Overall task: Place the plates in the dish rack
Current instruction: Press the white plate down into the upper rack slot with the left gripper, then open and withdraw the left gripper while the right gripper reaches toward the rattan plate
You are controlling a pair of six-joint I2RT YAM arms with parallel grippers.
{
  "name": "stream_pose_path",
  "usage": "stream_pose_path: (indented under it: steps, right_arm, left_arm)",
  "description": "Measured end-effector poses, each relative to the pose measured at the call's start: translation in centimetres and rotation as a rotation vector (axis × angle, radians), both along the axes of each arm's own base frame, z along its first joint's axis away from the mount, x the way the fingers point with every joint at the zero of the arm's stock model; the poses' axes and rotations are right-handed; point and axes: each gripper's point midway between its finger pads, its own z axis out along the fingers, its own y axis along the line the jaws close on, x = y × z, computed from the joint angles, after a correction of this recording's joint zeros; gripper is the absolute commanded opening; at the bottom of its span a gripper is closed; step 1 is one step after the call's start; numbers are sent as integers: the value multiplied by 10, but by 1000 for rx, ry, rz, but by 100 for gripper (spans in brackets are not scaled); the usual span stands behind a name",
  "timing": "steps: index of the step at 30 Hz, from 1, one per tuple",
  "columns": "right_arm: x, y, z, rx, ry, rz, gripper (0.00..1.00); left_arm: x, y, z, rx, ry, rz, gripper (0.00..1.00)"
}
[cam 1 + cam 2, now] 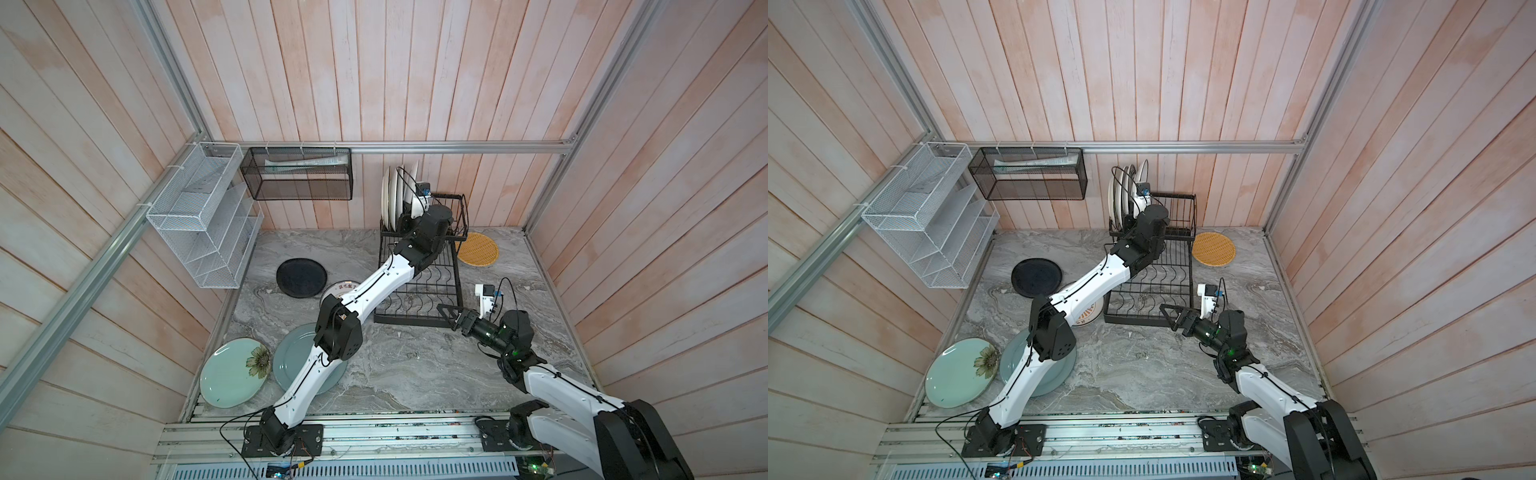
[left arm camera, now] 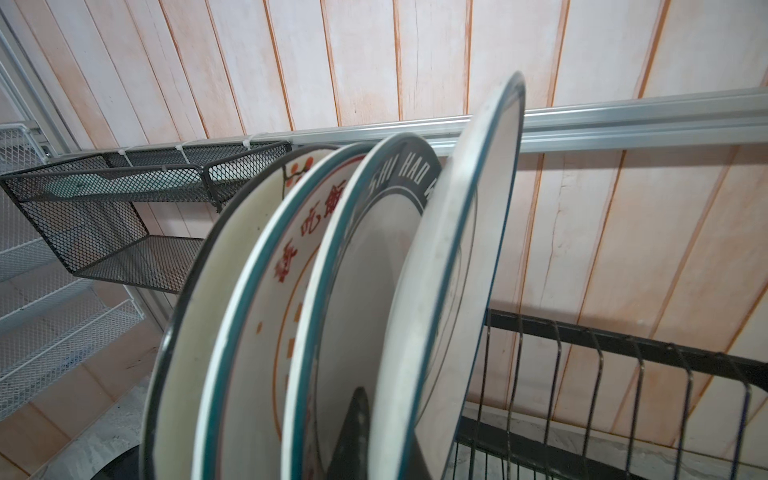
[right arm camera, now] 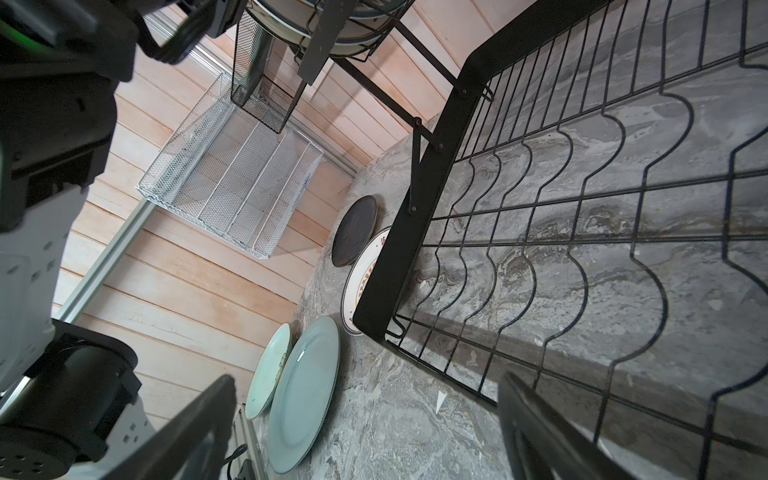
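Note:
The black wire dish rack [image 1: 417, 305] [image 1: 1148, 311] stands at the back of the table. Several white plates [image 1: 392, 199] [image 1: 1119, 195] stand on edge in its upper basket. My left gripper [image 2: 388, 436] [image 1: 412, 206] is shut on the outermost one, a blue-rimmed white plate [image 2: 453, 270]. Flat on the table lie a black plate [image 1: 301, 277], a lettered white plate [image 1: 341, 287], a grey-blue plate [image 1: 289, 357], a pale green flowered plate [image 1: 228, 374] and a woven yellow plate [image 1: 477, 248]. My right gripper [image 1: 446, 312] [image 3: 365, 436] hangs open and empty at the rack's near right corner.
A white mesh organizer [image 1: 203, 216] and a black mesh basket [image 1: 297, 174] hang on the back left wall. The left arm stretches diagonally over the grey-blue and lettered plates. The rack's wavy lower base [image 3: 582, 208] holds nothing.

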Motion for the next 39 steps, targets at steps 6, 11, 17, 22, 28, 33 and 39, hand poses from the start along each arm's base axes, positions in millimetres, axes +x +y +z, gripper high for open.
stream_pose_path:
  steps: [6,11,17,22,28,33,39]
  right_arm:
    - [0,0,0,0,-1,0,98]
    - [0,0,1,0,-1,0,98]
    - [0,0,1,0,-1,1,98]
    - [0,1,1,0,-1,2,98]
    - [0,1,1,0,-3,3,98]
    - [0,0,3,-4,-15,0,98]
    - [0,-3,9,-19,-50,-16,98]
  left_arm:
    - [1,-3,-6,-43,6,-20,15]
    - [1,-10,-11,-53,22,-55,26]
    - [-1,-14,-7,-60,18,-70,27]
    - [-5,-14,2,-59,9,-76,28]
    - [-21,-17,34,-54,-16,-114,52]
    - [-46,-19,85,-76,-86,-156,62]
    - [-78,-16,155,-101,-197,-196,69]
